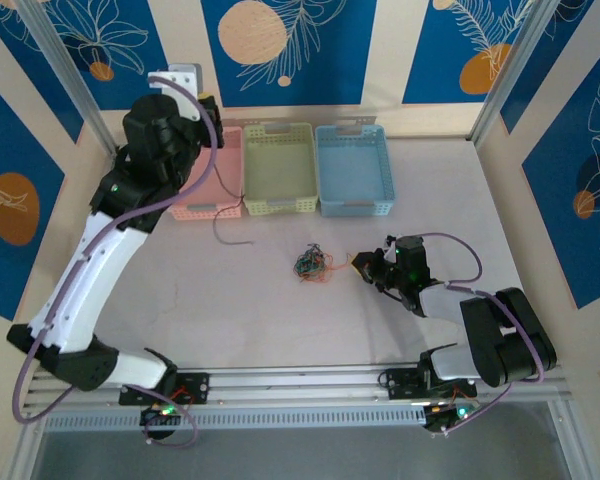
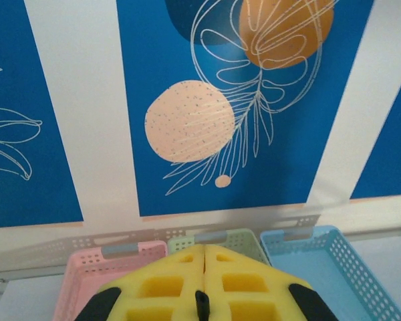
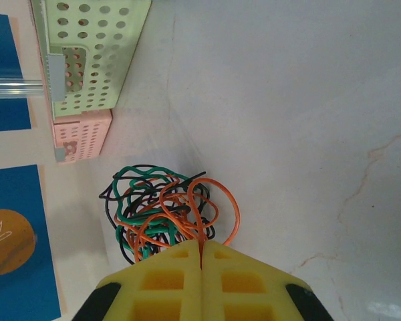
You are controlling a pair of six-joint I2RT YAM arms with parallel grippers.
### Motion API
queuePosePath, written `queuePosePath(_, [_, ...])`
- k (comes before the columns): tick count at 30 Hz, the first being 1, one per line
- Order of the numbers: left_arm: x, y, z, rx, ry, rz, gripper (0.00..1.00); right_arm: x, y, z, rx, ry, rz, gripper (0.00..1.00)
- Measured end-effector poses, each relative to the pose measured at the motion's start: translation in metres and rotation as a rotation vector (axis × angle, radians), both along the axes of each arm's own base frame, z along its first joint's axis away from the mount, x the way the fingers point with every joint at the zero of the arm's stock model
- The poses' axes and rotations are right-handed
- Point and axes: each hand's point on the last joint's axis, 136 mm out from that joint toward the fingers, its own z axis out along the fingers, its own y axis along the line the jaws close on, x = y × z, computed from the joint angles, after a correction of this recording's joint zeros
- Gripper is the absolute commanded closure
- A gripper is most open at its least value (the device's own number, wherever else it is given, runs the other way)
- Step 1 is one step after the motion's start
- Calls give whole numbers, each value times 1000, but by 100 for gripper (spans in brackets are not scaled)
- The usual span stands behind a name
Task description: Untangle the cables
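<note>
Our yellow-padded right gripper (image 3: 200,254), bottom centre, pinches tangled thin black, orange and green cables (image 3: 160,207); our raised left gripper (image 2: 204,251), likewise bottom centre, is closed on a dark cable

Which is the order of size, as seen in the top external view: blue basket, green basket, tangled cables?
1. blue basket and green basket: about alike, the blue perhaps slightly wider.
2. tangled cables: clearly smallest.

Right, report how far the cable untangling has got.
Done: one dark strand hangs apart over the pink basket. In hand: the right gripper is shut on an orange strand at the edge of the knot; the left gripper, shut on the dark strand, hangs above the baskets. Left: the knot of black, green and orange cables is bunched.
</note>
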Motion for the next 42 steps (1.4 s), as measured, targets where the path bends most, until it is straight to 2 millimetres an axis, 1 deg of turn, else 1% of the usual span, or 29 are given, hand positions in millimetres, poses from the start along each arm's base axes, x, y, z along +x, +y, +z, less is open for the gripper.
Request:
queuePosePath(5, [49, 2, 1, -59, -9, 28, 100, -1, 1, -1, -4, -1, 4, 100])
queuePosePath(8, [74, 1, -2, -93, -31, 28, 100, -2, 4, -1, -8, -3, 14, 100])
queuePosePath(11, [101, -5, -6, -111, -52, 29, 100, -3, 5, -1, -18, -8, 21, 100])
queuePosePath(13, [121, -13, -13, -113, -55, 23, 100, -3, 7, -1, -25, -10, 25, 100])
queuePosePath(14, [131, -17, -20, -112, -51, 18, 100, -3, 7, -1, -26, -13, 27, 100])
queuePosePath(16, [149, -26, -42, -102, -25, 12, 100, -2, 7, 0, -28, -17, 28, 100])
queuePosePath(19, [179, -43, -90, -82, 42, -6, 100, -2, 7, -1, -33, -18, 27, 100])
queuePosePath(21, [199, -57, -133, -68, 104, -33, 100, -2, 8, -1, -34, -16, 28, 100])
queuePosePath(22, [206, -62, -151, -64, 131, -43, 100, -3, 8, -1, -35, -16, 28, 100])
queuePosePath(24, [222, -74, -203, -49, 211, -63, 100, -3, 8, -1, -37, -16, 30, 100])
queuePosePath(25, [227, -77, -223, -44, 243, -68, 100, -3, 8, -2, -37, -14, 29, 100])
queuePosePath(26, [231, -82, -247, -34, 284, -77, 100, -3, 8, -2, -38, -13, 30, 100])
queuePosePath(28, [235, -89, -291, -20, 362, -90, 100, -4, 7, -3, -41, -11, 32, 100])
queuePosePath(30, [234, -96, -323, -6, 424, -102, 100, -4, 7, -3, -43, -11, 33, 100])
queuePosePath(32, [232, -98, -342, 5, 464, -107, 100, -4, 7, -3, -43, -11, 33, 100])
queuePosePath(34, [231, -99, -355, 11, 492, -106, 84, -3, 8, -2, -43, -12, 34, 100])
queuePosePath(36, [229, -100, -364, 15, 518, -109, 66, -3, 9, -1, -43, -15, 36, 100])
queuePosePath(37, [229, -101, -369, 18, 531, -109, 61, -2, 9, 0, -43, -16, 38, 100])
queuePosePath(41, [228, -102, -378, 15, 570, -109, 45, -1, 10, 1, -45, -24, 43, 100])
queuePosePath(42, [226, -102, -381, 21, 583, -112, 44, -1, 10, 1, -45, -25, 43, 100])
